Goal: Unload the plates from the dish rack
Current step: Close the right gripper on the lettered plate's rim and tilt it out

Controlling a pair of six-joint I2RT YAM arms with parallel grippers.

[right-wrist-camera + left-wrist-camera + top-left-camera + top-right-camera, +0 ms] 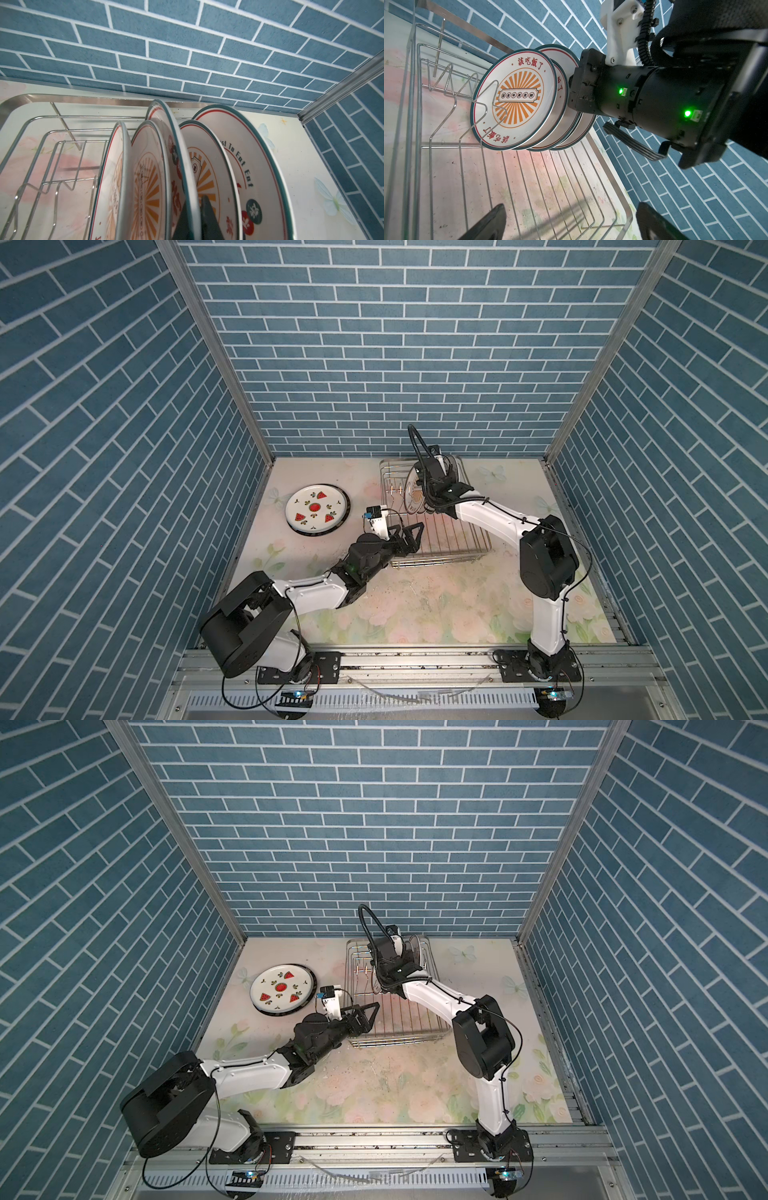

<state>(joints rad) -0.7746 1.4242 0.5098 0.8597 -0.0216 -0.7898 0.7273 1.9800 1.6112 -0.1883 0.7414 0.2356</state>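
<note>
Three blue-brick walls (374, 364) round a floral desk (415, 605); left claw (415, 537) spread, right claw (194, 220) clamped on a green-rimmed white plate (160, 124).

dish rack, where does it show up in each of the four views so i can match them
Both top views: the dish rack lies right of centre, toward the back.
Left wrist: its wire floor runs from the camera out to the plates.
Right wrist: its rim curves behind the plates.
Shared landmark: the standing plates at its far end.
</note>
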